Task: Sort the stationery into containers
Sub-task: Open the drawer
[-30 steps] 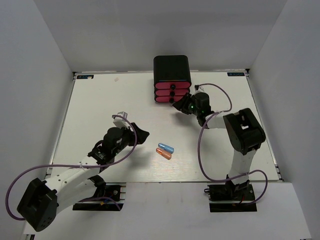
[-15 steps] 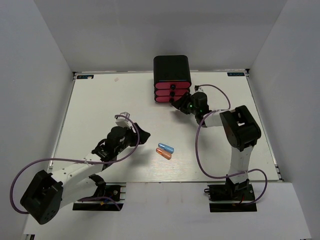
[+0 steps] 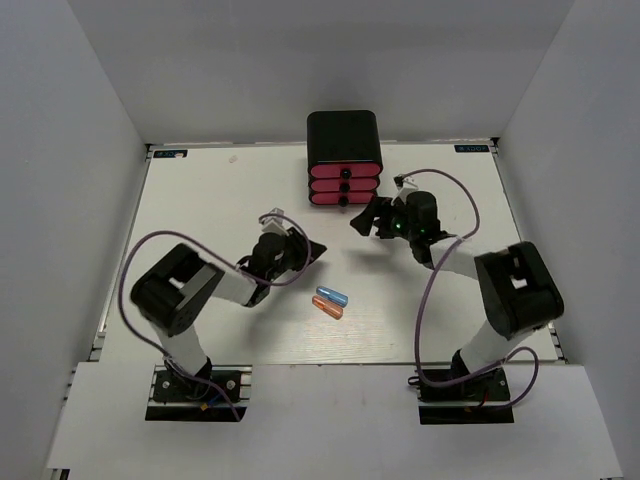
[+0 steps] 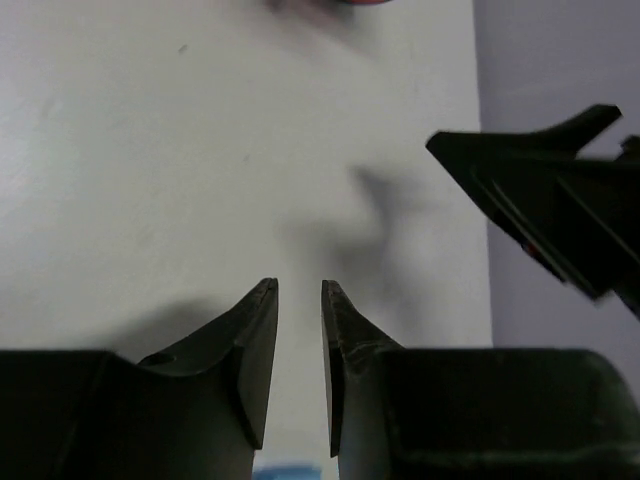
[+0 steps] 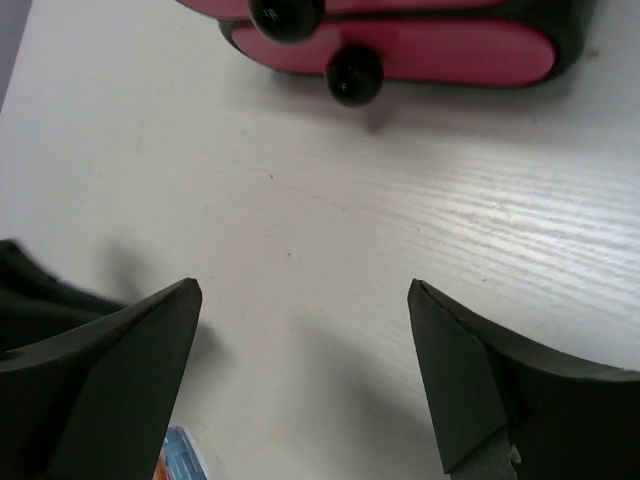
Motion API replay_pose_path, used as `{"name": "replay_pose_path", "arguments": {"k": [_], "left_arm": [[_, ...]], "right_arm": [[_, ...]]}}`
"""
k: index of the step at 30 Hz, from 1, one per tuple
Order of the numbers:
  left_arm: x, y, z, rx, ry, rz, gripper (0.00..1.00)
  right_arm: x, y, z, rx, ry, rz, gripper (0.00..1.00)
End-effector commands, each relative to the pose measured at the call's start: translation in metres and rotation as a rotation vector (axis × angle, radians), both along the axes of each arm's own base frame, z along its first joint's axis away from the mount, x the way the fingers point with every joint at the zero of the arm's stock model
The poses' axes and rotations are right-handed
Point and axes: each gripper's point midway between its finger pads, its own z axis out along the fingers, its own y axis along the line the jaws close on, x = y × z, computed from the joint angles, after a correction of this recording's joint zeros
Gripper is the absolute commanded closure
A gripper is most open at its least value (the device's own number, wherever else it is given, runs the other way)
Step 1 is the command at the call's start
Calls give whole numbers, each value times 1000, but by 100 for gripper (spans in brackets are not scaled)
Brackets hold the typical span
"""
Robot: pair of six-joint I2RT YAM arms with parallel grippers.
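The containers are three pink drawers (image 3: 344, 186) with black knobs, stacked in a black cabinet (image 3: 344, 140) at the back; the lowest drawer (image 5: 440, 50) and its knob (image 5: 354, 74) show in the right wrist view. A blue capsule (image 3: 332, 296) and an orange capsule (image 3: 327, 308) lie side by side mid-table. My right gripper (image 3: 365, 218) (image 5: 305, 288) hangs wide open and empty just in front of the drawers. Just up-left of the capsules, my left gripper (image 3: 310, 250) (image 4: 299, 285) has a narrow gap between its fingers and nothing in it. The blue capsule (image 4: 290, 470) peeks in below it.
White walls close in the table (image 3: 200, 220) at the back and sides. The two grippers sit near each other: a right finger (image 4: 540, 190) shows in the left wrist view. Purple cables loop beside both arms.
My left arm has swung forward and right to the table's middle, its jaws narrowing. The right gripper has drawn back from the drawer knobs and opened wide.
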Motion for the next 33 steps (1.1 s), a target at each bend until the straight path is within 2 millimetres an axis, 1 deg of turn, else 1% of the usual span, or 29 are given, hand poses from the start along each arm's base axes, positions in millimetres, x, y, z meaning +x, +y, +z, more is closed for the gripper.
{"name": "replay_pose_path", "arguments": {"k": [1, 2, 3, 4, 5, 6, 7, 8, 9, 12, 13, 16, 17, 18, 19, 21, 22, 23, 25, 26, 27, 30, 32, 33], "left_arm": [[40, -46, 62, -240, -118, -43, 65], [45, -50, 43, -238, -66, -33, 62], [50, -54, 39, -237, -63, -33, 59], [61, -60, 47, -250, -87, -25, 57], [66, -61, 40, -242, -61, -6, 55], [69, -63, 28, -236, -30, -1, 51], [78, -66, 30, -242, -31, 18, 49], [81, -66, 23, -234, -8, 31, 48], [85, -67, 22, -242, -4, 49, 45], [97, -66, 7, -221, 35, 101, 44], [101, -67, 7, -221, 29, 112, 42], [107, -63, -9, -229, 66, 168, 42], [113, -61, -9, -235, 62, 197, 42], [115, -59, -9, -239, 63, 214, 42], [118, -58, -18, -228, 69, 229, 42], [128, -61, -14, -250, 52, 250, 42], [129, -62, -21, -252, 67, 255, 41], [130, -61, -23, -263, 71, 269, 41], [142, -60, -18, -289, 55, 289, 41], [141, -60, -25, -290, 71, 294, 41], [144, -62, -19, -303, 57, 292, 41], [148, -62, -25, -309, 71, 309, 41], [149, -61, -25, -317, 74, 322, 41], [148, -61, -30, -311, 80, 324, 41]], "right_arm": [[-19, -18, 9, -113, -77, 125, 10], [-22, -20, 30, -106, -140, 133, 11], [-28, -28, 25, -115, -132, 125, 22], [-30, -34, 34, -123, -158, 123, 33], [-32, -38, 40, -126, -165, 115, 52], [-33, -43, 40, -133, -161, 108, 85], [-33, -49, 45, -136, -166, 94, 96], [-38, -50, 44, -139, -152, 105, 100], [-38, -55, 46, -141, -153, 97, 100], [-39, -63, 50, -147, -171, 84, 100], [-38, -65, 54, -146, -184, 80, 100], [-36, -72, 60, -145, -201, 59, 100], [-35, -72, 64, -141, -210, 57, 100], [-35, -74, 64, -143, -211, 53, 100], [-34, -75, 67, -141, -218, 49, 100], [-34, -77, 69, -138, -220, 45, 100], [-33, -77, 71, -136, -226, 44, 100], [-33, -78, 70, -137, -223, 41, 100], [-33, -78, 69, -139, -224, 44, 100], [-34, -78, 70, -139, -224, 45, 100], [-34, -78, 69, -140, -222, 42, 100], [-35, -77, 69, -138, -221, 48, 100], [-34, -80, 68, -142, -219, 42, 100], [-35, -78, 66, -143, -215, 46, 100]]}}
